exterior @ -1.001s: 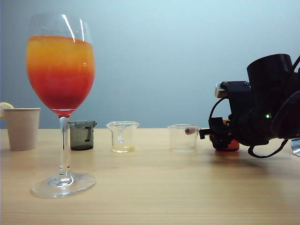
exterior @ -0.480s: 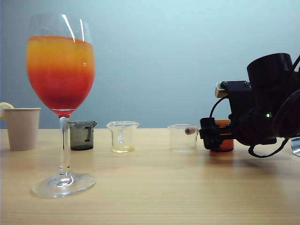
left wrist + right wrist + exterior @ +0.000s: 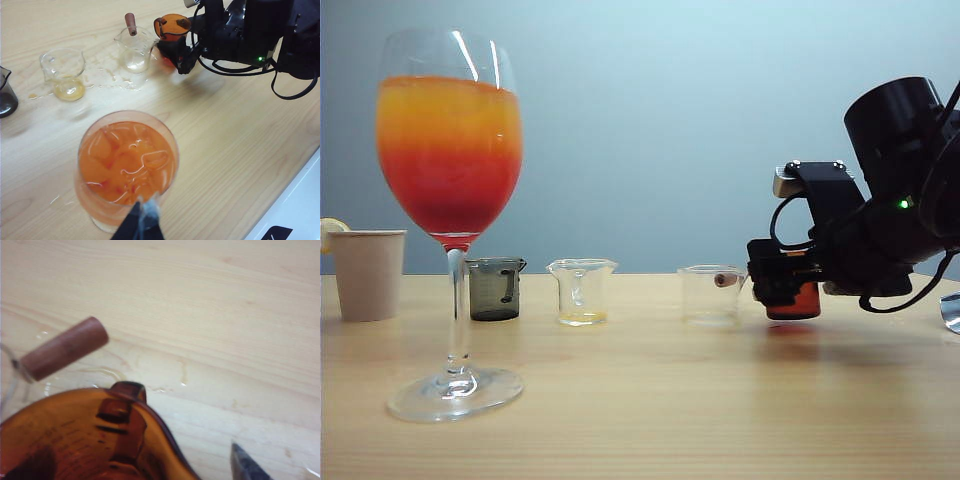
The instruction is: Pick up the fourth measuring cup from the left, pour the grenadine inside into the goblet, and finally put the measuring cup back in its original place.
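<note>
The goblet stands at the front left, full of orange juice over a red grenadine layer; from above its rim shows ice. The amber fourth measuring cup stands upright on the table, fourth in the row, also seen as the amber cup in the left wrist view. My right gripper is open around it; one fingertip stands apart from the cup's wall. My left gripper is shut, just over the goblet's near rim.
A paper cup with a lemon slice stands far left. The row holds a grey cup, a clear cup with yellow residue and a clear cup with a brown stick. The table edge runs nearby.
The right gripper's jaws have opened off the amber cup and the wrist has lifted and tilted. The cup stays on the table. The left arm and goblet are still.
</note>
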Controlling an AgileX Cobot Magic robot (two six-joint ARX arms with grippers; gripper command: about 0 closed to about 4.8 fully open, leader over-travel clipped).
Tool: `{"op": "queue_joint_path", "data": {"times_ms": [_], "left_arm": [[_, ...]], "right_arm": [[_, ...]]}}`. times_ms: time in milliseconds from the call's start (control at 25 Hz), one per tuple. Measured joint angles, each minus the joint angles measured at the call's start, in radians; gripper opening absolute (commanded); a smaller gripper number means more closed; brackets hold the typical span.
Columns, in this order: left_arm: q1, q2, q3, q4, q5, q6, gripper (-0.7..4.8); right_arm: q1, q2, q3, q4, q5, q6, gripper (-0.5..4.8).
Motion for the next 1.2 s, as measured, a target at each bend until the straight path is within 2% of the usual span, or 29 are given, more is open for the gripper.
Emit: {"op": "queue_joint_path", "data": {"times_ms": [160, 640, 921, 1041, 1201], "left_arm": [[0.0, 0.0, 0.0, 0.0, 0.0, 0.0, -0.05], [0.0, 0.0, 0.0, 0.0, 0.0, 0.0, -0.05], [0.0, 0.0, 0.0, 0.0, 0.0, 0.0, -0.05], [0.0, 0.0, 0.0, 0.0, 0.0, 0.0, -0.05], [0.0, 0.0, 0.0, 0.0, 0.0, 0.0, -0.05]], "right_arm": [[-0.001, 0.0, 0.0, 0.0, -0.045, 0.0, 4.79], [-0.012, 0.001, 0.0, -0.006, -0.052, -0.001, 4.79], [-0.012, 0.001, 0.0, -0.027, -0.12, -0.018, 4.79], [-0.012, 0.0, 0.001, -0.035, -0.113, -0.07, 4.79], [-0.011, 0.001, 0.0, -0.042, -0.058, -0.068, 4.79]]}}
